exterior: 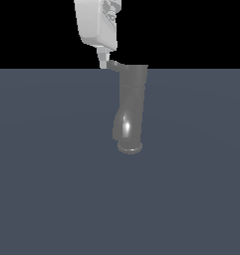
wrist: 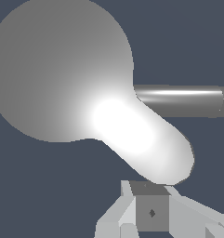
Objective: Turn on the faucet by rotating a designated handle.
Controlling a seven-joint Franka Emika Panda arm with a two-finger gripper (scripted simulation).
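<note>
The faucet (exterior: pixel 132 104) is a glossy grey upright cylinder with a flared base ring and stands on the dark floor. Its handle (exterior: pixel 115 64), a short grey lever, sticks out from the top cap toward the exterior view's left. My white gripper (exterior: pixel 103 62) comes down from above, with its narrow tip right at the handle's rounded end. Its fingers look pressed together and hold nothing. In the wrist view I look down on the round cap (wrist: pixel 57 69), the brightly lit handle (wrist: pixel 146 139) and the spout (wrist: pixel 183 100). The gripper (wrist: pixel 152 207) sits just beyond the handle's tip.
A flat dark blue-grey floor (exterior: pixel 52 189) spreads around the faucet. The background above it is black.
</note>
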